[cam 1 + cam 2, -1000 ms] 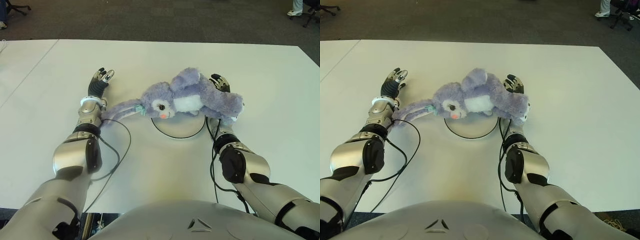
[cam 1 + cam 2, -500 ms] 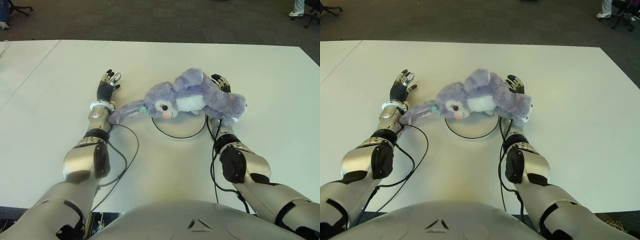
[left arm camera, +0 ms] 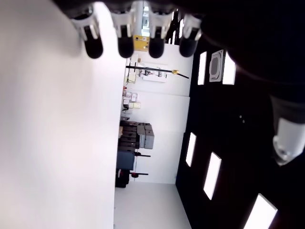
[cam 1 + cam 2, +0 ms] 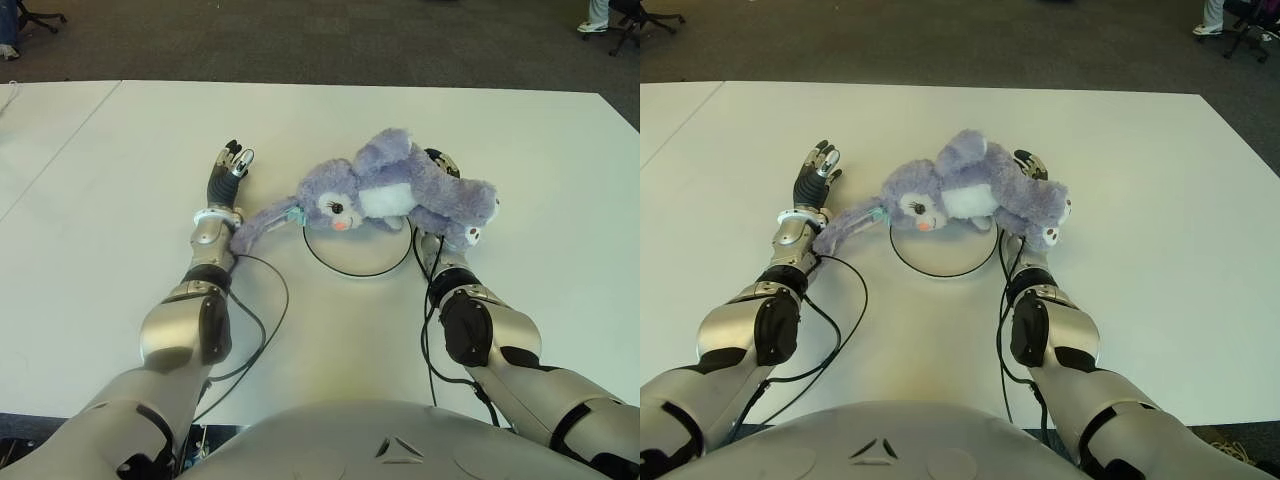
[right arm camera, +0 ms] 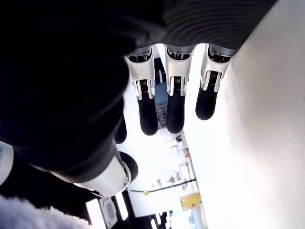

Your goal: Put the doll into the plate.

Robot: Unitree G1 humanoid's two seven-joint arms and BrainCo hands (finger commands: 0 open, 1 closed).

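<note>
I see the lavender plush rabbit doll (image 4: 395, 190) lying on its side across the far rim of the round white plate with a thin dark edge (image 4: 358, 257); its head faces the robot over the plate's 11 o'clock edge, its white belly sits above the 12 o'clock rim, and its feet hang out past 2 o'clock; most of the plate's near half is bare; one long floppy ear (image 4: 262, 222) trails from the head toward 9 o'clock and ends just beside the left wrist. The right hand (image 4: 441, 163) shows at the doll's far side, at 1 o'clock of the plate, mostly hidden under the body; in the right wrist view its fingers (image 5: 174, 102) extend straight, uncurled, with a patch of fur at the picture's corner; I cannot tell whether the palm bears the doll's weight. The left hand (image 4: 227, 170) shows at 9 o'clock of the plate, well left of the doll's head; its fingers (image 3: 124, 43) are straight and apart, gripping nothing. Everything stands on the flat white table (image 4: 120, 190); black cables (image 4: 262, 310) loop beside each forearm.
</note>
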